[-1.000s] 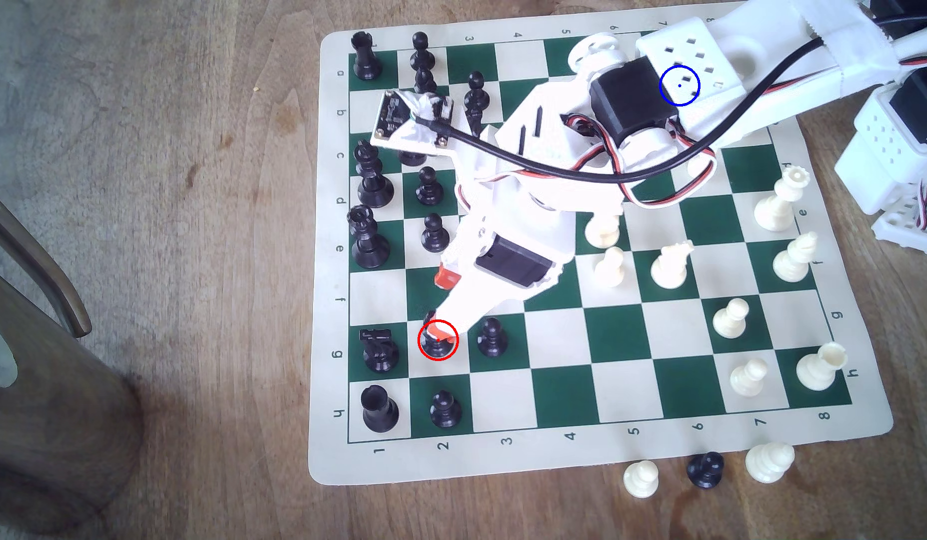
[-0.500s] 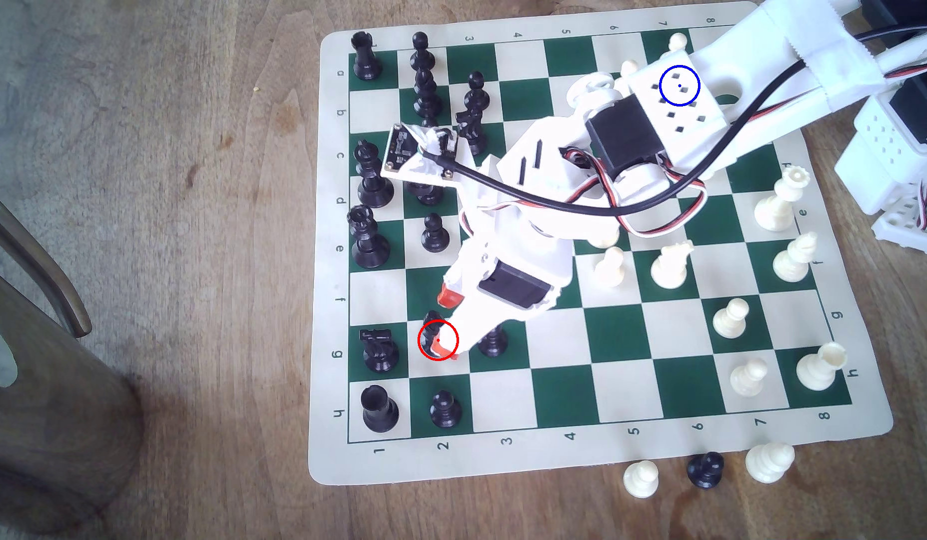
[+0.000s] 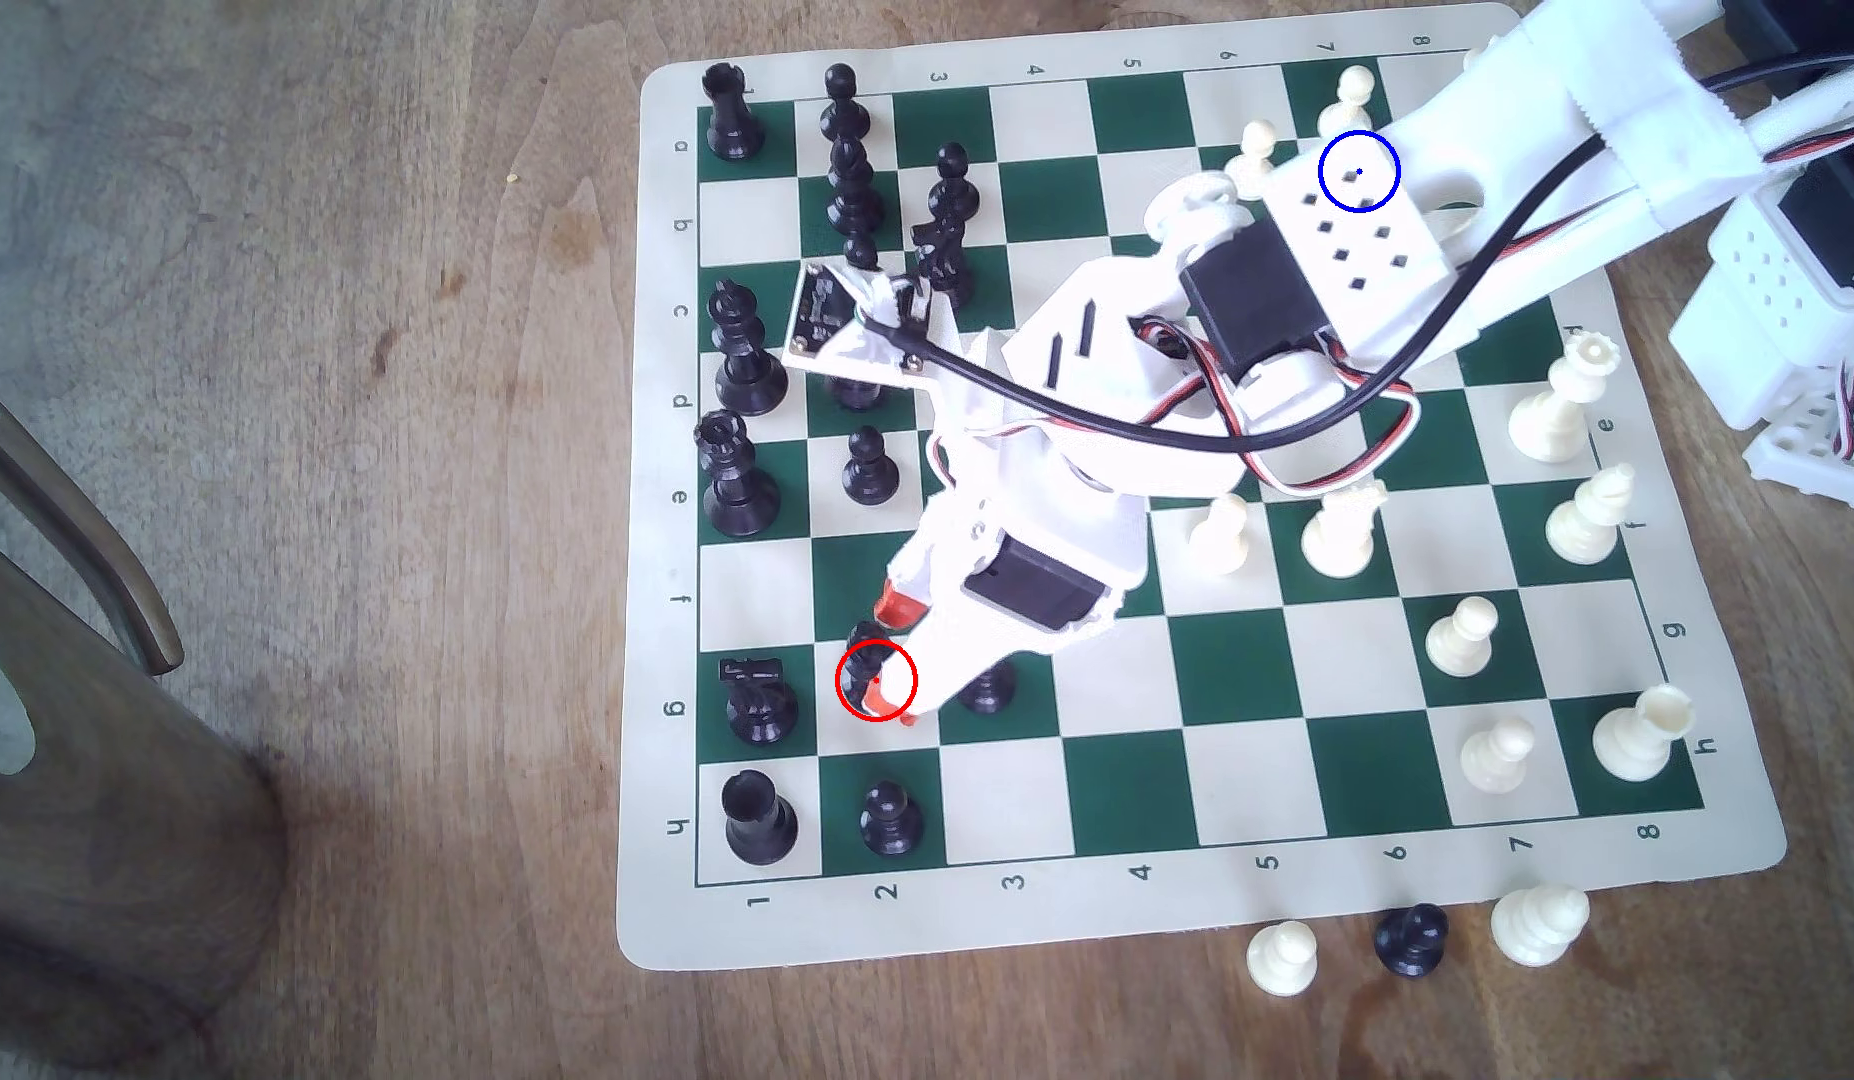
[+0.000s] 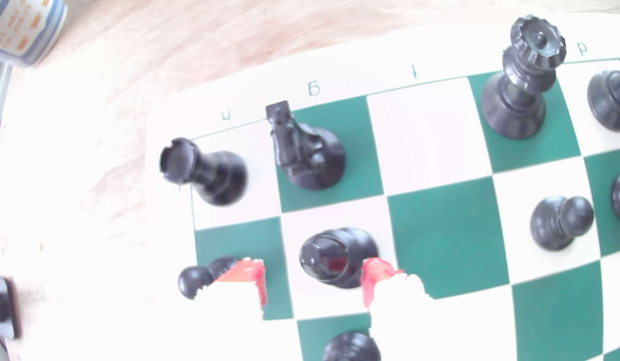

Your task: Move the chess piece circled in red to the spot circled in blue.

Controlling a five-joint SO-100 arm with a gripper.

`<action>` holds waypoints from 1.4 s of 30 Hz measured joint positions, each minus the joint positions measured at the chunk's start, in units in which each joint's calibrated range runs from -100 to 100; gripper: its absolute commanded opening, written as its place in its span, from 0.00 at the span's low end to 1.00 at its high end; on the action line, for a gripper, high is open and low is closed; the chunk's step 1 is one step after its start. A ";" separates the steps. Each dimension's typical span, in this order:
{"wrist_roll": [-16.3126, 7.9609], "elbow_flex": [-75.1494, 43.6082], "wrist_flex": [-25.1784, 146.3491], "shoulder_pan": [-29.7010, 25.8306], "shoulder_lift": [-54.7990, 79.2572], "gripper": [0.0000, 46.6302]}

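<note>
The chess piece (image 3: 861, 656), a slim black piece with a rounded pointed head, stands on the red-ringed cream square in row g. My gripper (image 3: 890, 654) is open and lowered around it, with one orange pad (image 3: 899, 605) on the row f side and the other pad (image 3: 881, 703) on the row h side. In the wrist view the chess piece (image 4: 336, 257) sits between the two red fingertips (image 4: 247, 276) of the gripper (image 4: 312, 281), close to one and clear of the other. The blue ring (image 3: 1321, 171) lies over my white arm, so the spot under it is hidden.
A black knight (image 3: 759, 701) stands one square away and a black pawn (image 3: 985, 691) sits partly under the gripper body. A black pawn (image 3: 890, 818) and rook (image 3: 759, 815) stand in row h. White pieces occupy the exterior view's right. Three pieces lie off the board (image 3: 1411, 940).
The gripper has lowered over row g, so its pads now straddle the chess piece. The upper arm shifted, uncovering two white pawns near the blue ring.
</note>
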 measured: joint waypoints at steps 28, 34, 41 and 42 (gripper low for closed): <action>-0.34 4.88 -10.76 0.96 0.00 0.22; -0.34 5.60 -11.16 0.96 0.00 0.05; -0.05 5.60 -11.16 0.59 0.00 0.00; -0.05 5.60 -11.16 0.59 0.00 0.00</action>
